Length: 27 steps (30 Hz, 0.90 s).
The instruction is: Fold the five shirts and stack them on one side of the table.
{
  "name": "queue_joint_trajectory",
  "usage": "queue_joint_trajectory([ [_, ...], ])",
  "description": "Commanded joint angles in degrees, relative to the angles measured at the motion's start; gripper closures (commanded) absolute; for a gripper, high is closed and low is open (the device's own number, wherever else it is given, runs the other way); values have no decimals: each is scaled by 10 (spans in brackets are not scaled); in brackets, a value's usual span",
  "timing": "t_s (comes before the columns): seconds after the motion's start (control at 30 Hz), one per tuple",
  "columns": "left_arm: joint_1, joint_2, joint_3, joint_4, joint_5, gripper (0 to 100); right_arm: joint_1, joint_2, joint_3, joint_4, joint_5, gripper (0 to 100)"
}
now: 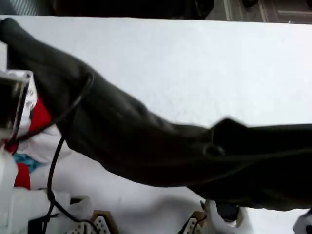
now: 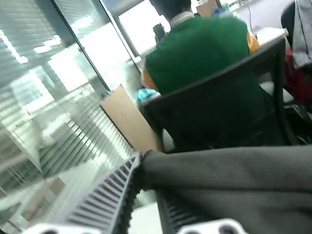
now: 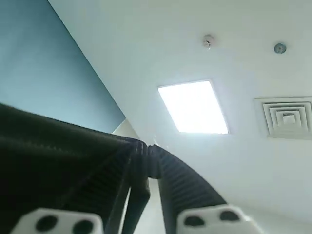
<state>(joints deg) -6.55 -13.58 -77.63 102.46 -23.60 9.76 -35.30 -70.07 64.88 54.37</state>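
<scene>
The dark shirt (image 1: 136,141) hangs in the air over the surface (image 1: 204,63), stretched in a long sagging band from above the far left corner down towards the near right edge, with none of it visibly lying on the white top. The left gripper (image 2: 141,158) has its jaws closed on a gathered fold of the shirt (image 2: 234,180), the cloth bunching over one ribbed jaw. The right gripper (image 3: 146,146) points up at the ceiling with its jaws pinched together on another fold (image 3: 48,146). A pile (image 1: 34,139) of other shirts (red, white, a bit of teal) sits at the left edge near the front corner, under the raised cloth. The shirt looks light, soft and quite limp: it droops between the two holds and creases wherever it is pulled, so it will likely not keep any shape until it is laid flat. It is probably not slippery against the ribbed jaws, and it is not fragile. The best holds are likely at a hem, shoulder seam or corner, where the layers are thicker, since a pinch in mid-cloth only bunches it.
</scene>
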Motion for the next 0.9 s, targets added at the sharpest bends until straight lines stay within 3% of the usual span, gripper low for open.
queue_joint_trajectory([
  [0.0, 6, -7, 2, 0, 27, 980, -10, 6, 5, -10, 12, 978],
  [0.2, 33, -65, 50, 0, 34, 980, -10, 6, 6, 2, 10, 978],
  [0.33, 43, -124, 171, -2, 33, 980, -10, 7, 21, 62, 7, 978],
  [0.57, 43, -180, 396, -15, 33, 977, -10, 6, 180, 107, 6, 978],
  [0.73, 42, -180, 577, -100, 32, 977, -48, 2, 342, 102, 6, 979],
  [0.87, 42, -180, 750, -228, 31, 977, -84, 6, 473, 89, 6, 979],
])
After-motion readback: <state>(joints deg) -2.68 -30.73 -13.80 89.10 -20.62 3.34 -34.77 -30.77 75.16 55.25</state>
